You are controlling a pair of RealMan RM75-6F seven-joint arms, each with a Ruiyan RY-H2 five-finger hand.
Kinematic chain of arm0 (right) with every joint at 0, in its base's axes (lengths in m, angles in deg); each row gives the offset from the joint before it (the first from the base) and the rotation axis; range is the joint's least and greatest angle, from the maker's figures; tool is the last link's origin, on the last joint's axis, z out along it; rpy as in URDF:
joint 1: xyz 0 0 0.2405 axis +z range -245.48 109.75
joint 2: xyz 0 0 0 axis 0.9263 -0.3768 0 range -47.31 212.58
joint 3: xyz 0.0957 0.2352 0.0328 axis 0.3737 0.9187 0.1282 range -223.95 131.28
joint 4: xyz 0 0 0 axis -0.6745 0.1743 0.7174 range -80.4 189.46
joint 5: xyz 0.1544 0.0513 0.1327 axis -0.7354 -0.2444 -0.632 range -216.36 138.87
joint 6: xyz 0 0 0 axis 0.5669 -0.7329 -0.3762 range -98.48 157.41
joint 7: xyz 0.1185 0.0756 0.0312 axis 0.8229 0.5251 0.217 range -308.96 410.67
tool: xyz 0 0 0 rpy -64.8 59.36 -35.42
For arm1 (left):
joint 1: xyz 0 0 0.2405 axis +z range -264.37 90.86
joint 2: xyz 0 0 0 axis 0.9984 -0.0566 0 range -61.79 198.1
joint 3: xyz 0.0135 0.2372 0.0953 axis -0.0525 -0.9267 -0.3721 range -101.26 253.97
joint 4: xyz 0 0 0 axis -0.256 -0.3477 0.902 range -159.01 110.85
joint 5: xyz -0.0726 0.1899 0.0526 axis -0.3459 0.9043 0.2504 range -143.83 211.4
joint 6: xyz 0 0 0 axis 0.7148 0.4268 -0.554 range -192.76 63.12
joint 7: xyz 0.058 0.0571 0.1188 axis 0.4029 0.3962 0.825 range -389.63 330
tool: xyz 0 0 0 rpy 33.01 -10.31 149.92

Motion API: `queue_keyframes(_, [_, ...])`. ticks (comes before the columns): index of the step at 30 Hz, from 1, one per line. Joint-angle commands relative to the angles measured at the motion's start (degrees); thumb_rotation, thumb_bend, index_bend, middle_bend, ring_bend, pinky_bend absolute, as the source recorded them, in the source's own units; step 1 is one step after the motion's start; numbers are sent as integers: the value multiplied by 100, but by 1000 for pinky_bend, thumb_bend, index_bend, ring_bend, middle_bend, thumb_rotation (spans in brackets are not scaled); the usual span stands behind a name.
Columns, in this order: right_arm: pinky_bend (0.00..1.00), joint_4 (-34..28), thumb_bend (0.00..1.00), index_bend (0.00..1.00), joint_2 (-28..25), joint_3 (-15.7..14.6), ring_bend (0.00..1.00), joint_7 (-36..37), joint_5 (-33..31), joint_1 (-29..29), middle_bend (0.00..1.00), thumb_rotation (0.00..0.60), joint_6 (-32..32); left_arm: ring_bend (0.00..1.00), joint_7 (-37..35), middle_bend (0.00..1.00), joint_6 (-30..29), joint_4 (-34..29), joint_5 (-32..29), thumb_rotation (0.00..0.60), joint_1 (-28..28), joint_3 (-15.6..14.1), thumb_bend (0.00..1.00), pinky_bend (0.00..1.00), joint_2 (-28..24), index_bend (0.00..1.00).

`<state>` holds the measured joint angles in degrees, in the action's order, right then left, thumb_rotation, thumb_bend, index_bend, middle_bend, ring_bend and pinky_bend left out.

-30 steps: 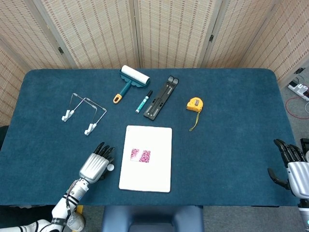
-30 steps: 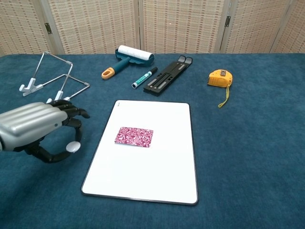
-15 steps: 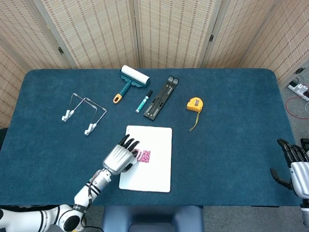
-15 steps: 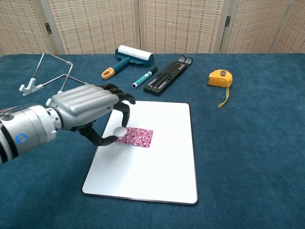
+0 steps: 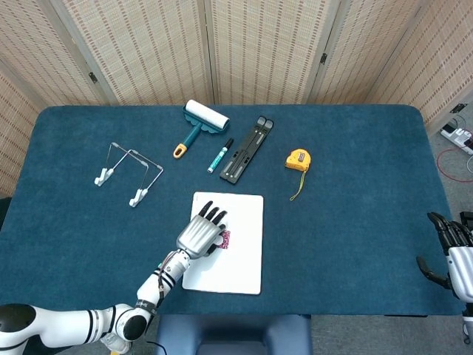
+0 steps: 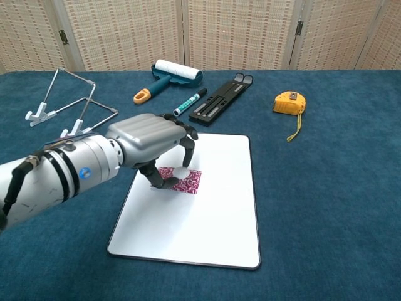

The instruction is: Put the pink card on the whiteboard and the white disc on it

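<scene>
Since the earlier frame you brought the left robot hand (image 6: 153, 139) over the pink card (image 6: 185, 180) on the whiteboard (image 6: 207, 219), fingers curled down; I could see the white disc but not tell its grip; no writing was legible.

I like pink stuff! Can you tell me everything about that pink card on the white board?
The pink card is a small, flat rectangle with a swirly pink and white pattern. It lies flat on the whiteboard, on its left half. The left robot hand is over it, covering its left part, with fingertips down on or just beside it; real contact cannot be told. Only the right end shows clearly.
</scene>
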<state>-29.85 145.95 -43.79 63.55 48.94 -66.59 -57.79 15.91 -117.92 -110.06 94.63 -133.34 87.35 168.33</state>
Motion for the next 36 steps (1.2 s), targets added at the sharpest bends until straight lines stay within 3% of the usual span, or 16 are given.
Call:
queue_keyframes(1, [110,5,368,48,3,-1,141,0,1,0,126,600,1,134,91,167,-5,109,-194,600,-99,8,429,0,73,466])
queue_keyframes(9, [110,5,368,48,-3,-2,142,1,-6,-23,126,600,-23,129,122,167,-75,209,-418,600,-250,-31,429,0,171,443])
queue_keyframes(20, [110,31,369,48,-3,0,142,35,-20,-40,126,600,-25,83,191,128,-212,-65,-820,600,-292,-138,429,0,-19,155])
queue_keyframes(29, [110,-19,368,48,-89,2,142,-22,-7,2,126,600,44,82,-892,126,-1075,-860,-262,600,385,-136,429,0,-947,147])
queue_keyframes(36, [110,78,368,48,-83,-9,142,251,31,71,126,600,151,82,-1690,126,-1956,-1256,129,600,1233,-376,430,0,-1787,170])
